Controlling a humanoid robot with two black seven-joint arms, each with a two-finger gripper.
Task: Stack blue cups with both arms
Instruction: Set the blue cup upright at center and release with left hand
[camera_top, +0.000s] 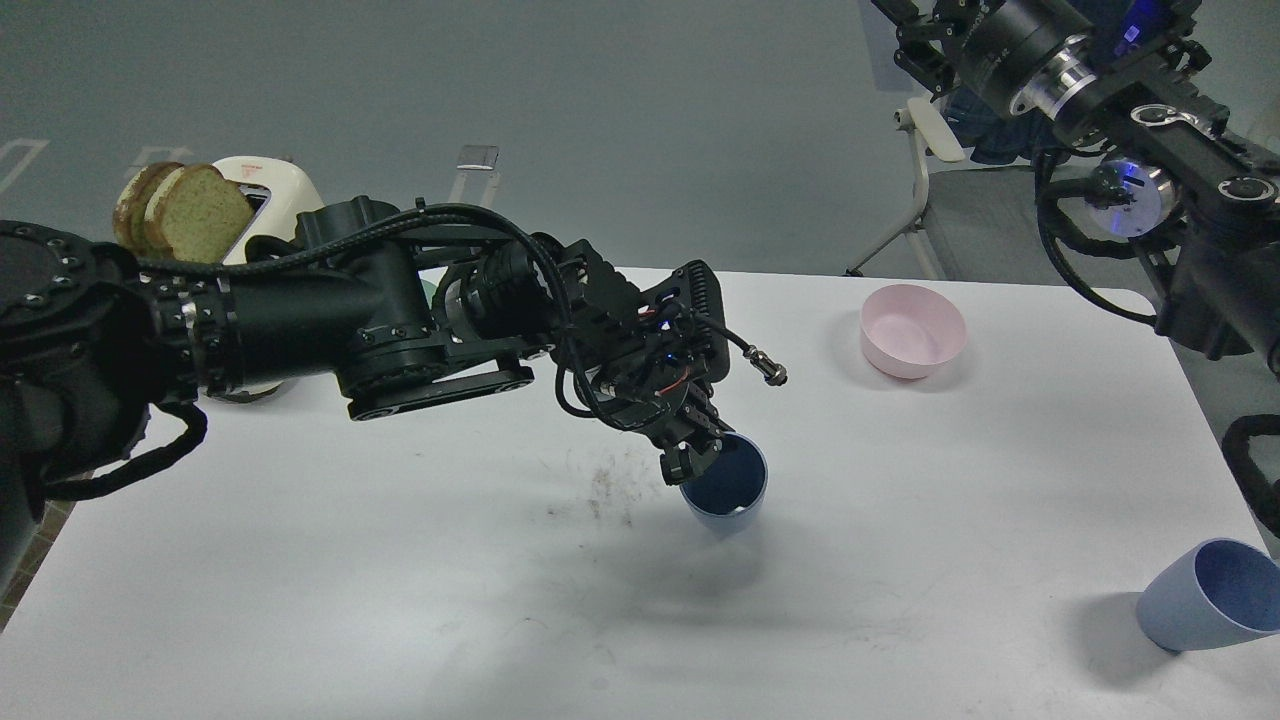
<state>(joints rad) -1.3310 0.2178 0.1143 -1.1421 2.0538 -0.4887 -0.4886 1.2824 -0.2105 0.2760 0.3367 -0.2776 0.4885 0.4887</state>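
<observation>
One blue cup (727, 487) stands about upright near the middle of the white table (400, 600), its dark inside facing up. My left gripper (697, 447) is shut on this cup's far-left rim, reaching in from the left. The second blue cup (1205, 597) stands upright at the table's right front edge, mouth facing up. My right arm (1150, 150) hangs high at the upper right, off the table; its gripper is not in view.
A pale pink bowl (912, 331) stands at the back right of the table. A white toaster (262, 190) with bread slices (180, 210) stands at the back left, behind my left arm. A chair (925, 150) stands beyond the table.
</observation>
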